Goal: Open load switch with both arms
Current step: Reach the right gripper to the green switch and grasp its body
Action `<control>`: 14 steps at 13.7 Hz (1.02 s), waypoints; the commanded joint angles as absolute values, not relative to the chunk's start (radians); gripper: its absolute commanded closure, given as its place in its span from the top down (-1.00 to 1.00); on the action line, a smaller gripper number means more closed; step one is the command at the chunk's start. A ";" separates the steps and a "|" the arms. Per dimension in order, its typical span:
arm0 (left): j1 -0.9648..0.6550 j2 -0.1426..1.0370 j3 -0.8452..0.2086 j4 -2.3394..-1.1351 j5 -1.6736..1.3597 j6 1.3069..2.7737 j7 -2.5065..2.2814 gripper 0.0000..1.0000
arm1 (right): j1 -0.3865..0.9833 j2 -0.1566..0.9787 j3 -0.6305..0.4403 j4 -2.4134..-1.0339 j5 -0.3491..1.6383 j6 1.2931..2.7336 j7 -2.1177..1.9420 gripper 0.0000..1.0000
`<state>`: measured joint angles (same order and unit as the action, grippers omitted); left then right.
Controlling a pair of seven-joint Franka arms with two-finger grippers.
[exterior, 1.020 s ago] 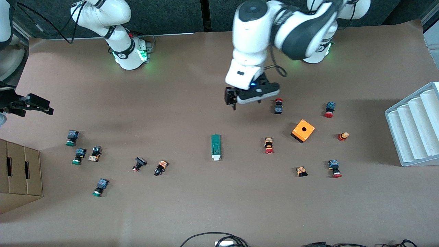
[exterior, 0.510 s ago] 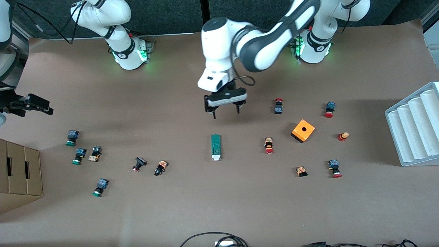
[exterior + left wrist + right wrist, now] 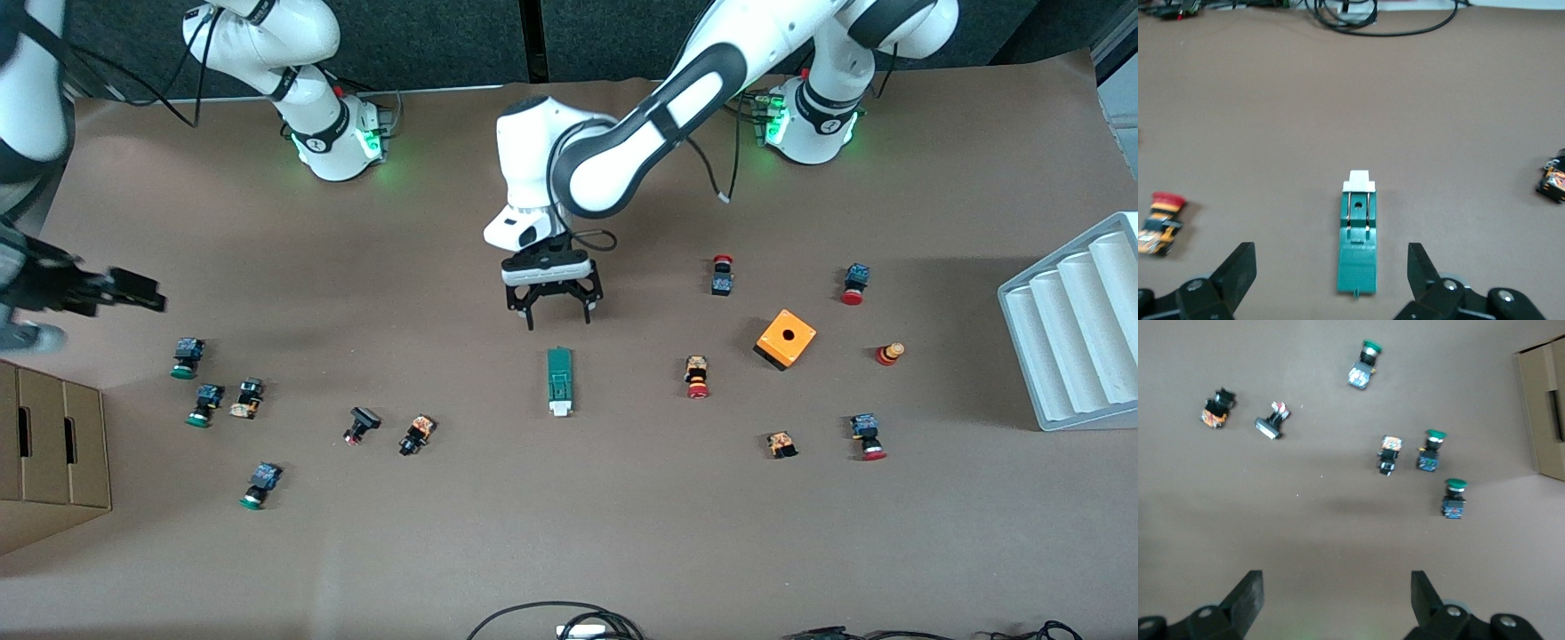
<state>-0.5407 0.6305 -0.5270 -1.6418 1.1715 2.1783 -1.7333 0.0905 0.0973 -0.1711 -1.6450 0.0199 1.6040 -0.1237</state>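
The load switch (image 3: 559, 380) lies flat in the middle of the table, a dark-green bar whose white end points toward the front camera. In the left wrist view the load switch (image 3: 1357, 243) lies lengthwise between the two fingers. My left gripper (image 3: 558, 320) hangs over the table just off the switch's green end, open and empty; the left wrist view shows this gripper (image 3: 1330, 253) with its jaws spread wide. My right gripper (image 3: 133, 293) hovers open over the right arm's end of the table; in the right wrist view the gripper (image 3: 1335, 583) holds nothing.
Push buttons lie scattered, a green-capped group (image 3: 209, 391) at the right arm's end and red-capped ones (image 3: 698, 378) at the left arm's end. An orange cube (image 3: 786, 339), a white ridged tray (image 3: 1076, 329), a cardboard box (image 3: 53, 444) and cables (image 3: 560, 622) are also on the table.
My left arm has swung toward the middle of the table and come down to just off the load switch's green end. My right gripper has shifted slightly toward the table's middle.
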 commanded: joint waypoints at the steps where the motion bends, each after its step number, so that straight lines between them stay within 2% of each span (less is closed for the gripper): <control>1: -0.578 0.704 -0.522 -1.628 1.348 2.181 -1.862 1.00 | 0.124 0.136 -0.172 -1.628 -0.011 1.594 -0.115 1.00; 5: -0.603 0.773 -0.517 -1.644 1.572 2.174 -2.093 1.00 | 0.127 0.159 -0.166 -1.628 0.009 1.594 -0.112 0.99; 8: -0.607 0.830 -0.515 -1.646 1.705 2.137 -2.207 1.00 | 0.167 0.201 -0.147 -1.608 0.080 1.603 0.076 0.96; 11: -0.644 0.882 -0.515 -1.641 1.792 2.054 -2.275 1.00 | 0.215 0.302 -0.147 -1.514 0.168 1.600 0.262 0.96; 14: -0.704 0.916 -0.459 -1.637 1.827 2.034 -2.298 0.99 | 0.276 0.409 -0.147 -1.432 0.264 1.609 0.484 0.95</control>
